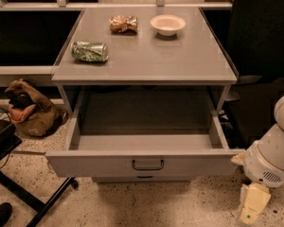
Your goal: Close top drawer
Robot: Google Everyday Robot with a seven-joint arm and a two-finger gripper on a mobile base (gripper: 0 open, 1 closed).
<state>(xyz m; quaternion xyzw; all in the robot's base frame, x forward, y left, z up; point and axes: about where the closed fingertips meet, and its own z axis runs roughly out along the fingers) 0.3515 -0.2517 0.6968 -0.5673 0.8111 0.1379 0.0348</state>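
The top drawer is pulled far out of the grey cabinet. Its flat light-grey front panel faces me, with a small dark bar handle at its centre. The inside of the drawer looks empty. My gripper hangs low at the bottom right, just right of and below the drawer's front right corner. It does not touch the drawer. The white arm body sits above it.
On the cabinet top lie a green can on its side, a crumpled snack bag and a white bowl. A lower drawer front shows under the open one. A brown bag and a black chair base are at the left.
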